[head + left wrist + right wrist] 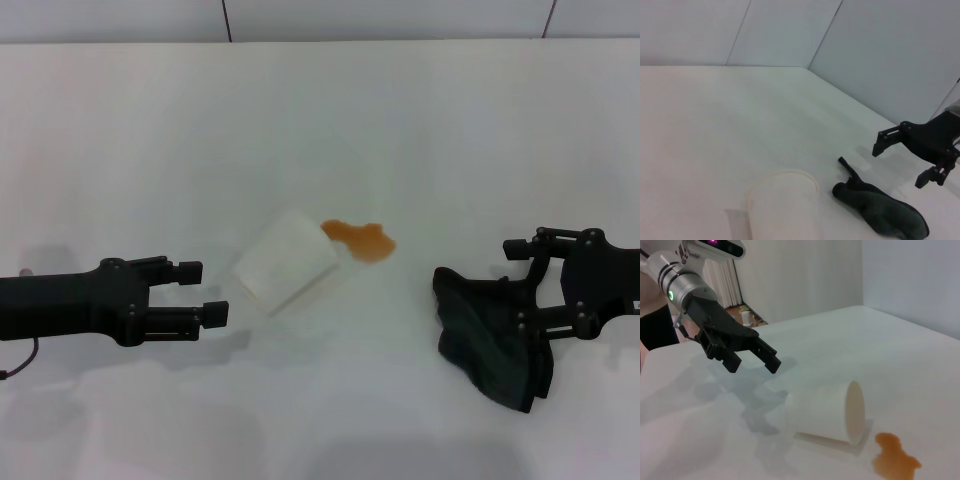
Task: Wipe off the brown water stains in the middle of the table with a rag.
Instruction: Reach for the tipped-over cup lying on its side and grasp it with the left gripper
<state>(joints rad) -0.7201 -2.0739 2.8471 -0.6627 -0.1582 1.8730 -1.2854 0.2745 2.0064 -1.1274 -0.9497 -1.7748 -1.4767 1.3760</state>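
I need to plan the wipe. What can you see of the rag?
The rag is a dark grey to black soft cloth, crumpled in many folds, lying on the white table on the robot's right, apart from the stain. The open right gripper is above its edge, fingers clear of the cloth.

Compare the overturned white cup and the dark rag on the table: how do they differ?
The white paper cup is rigid, lies tipped on its side, mouth toward the orange-brown water stain; the crumpled dark-grey cloth rag is limp and folded. The cup lies apart from the left gripper; the rag is below the right gripper. Both rest on the white table.
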